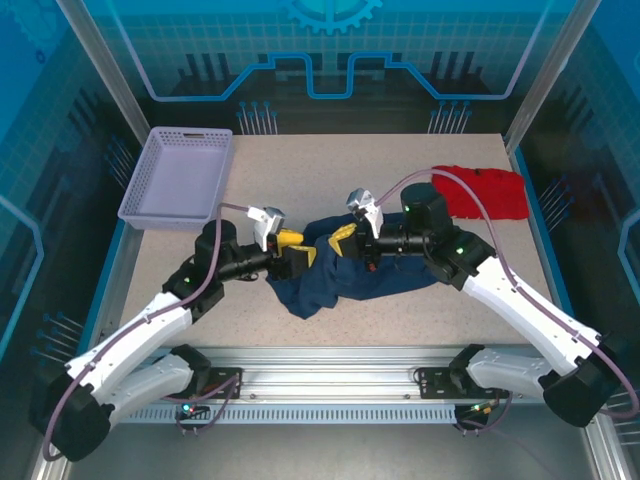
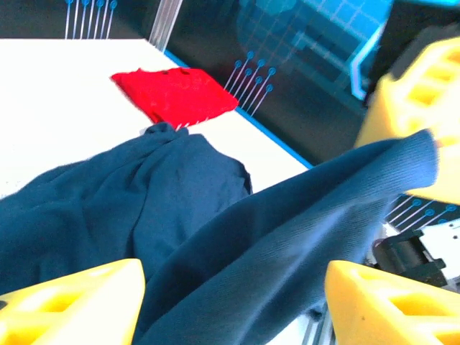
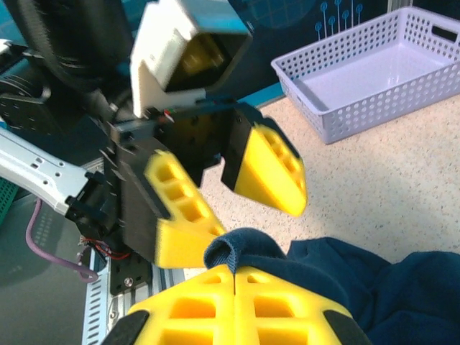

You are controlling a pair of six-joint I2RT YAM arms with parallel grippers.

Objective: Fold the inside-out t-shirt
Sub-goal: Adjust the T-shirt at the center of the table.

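Dark navy t-shirt lies crumpled, one edge lifted.

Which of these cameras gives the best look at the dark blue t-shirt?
The top external view: it takes in the whole t-shirt, crumpled on the table. The left wrist view gives a close-up of its folds; the right wrist view gives a small bunch pinched in the shut right claw.

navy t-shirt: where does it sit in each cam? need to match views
Top external: navy t-shirt bunched at table centre, between the arms.
Left wrist: navy t-shirt across middle and bottom, one edge pulled up right.
Right wrist: navy t-shirt at bottom right.
Shared landmark: right pincer, pinching the shirt's edge.
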